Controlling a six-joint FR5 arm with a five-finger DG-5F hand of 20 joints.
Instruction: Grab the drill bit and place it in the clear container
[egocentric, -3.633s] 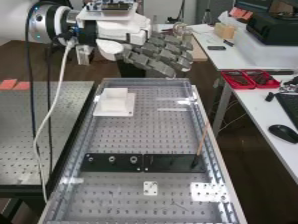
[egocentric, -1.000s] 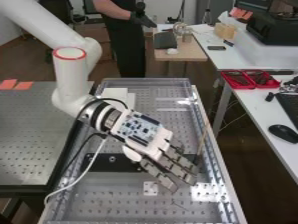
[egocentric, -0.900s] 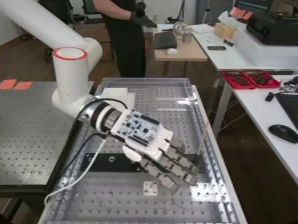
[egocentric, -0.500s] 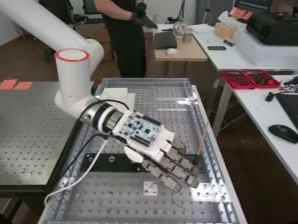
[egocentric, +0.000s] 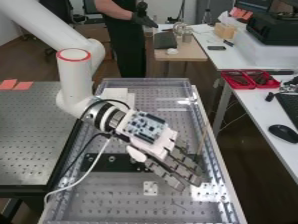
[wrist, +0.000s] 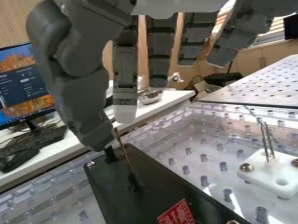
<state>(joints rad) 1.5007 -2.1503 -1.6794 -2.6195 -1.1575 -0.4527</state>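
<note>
Dark grey, segmented fingers (egocentric: 181, 170) hang straight, released, near the slim, brownish drill bit (wrist: 126, 154).

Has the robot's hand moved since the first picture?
Yes: the hand, far beyond the black plate before, has come toward the camera and is now at that plate.

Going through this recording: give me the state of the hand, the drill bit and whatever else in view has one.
Hand: open, fingers straight, thumb close beside the drill bit; contact can't be told.
Drill bit: standing in the black plate, slightly tilted, not gripped.
Black plate: lying flat.
White fixture: lying flat, thin metal pins sticking up.
Monitor: on.
Red bins: open, items inside.
</note>
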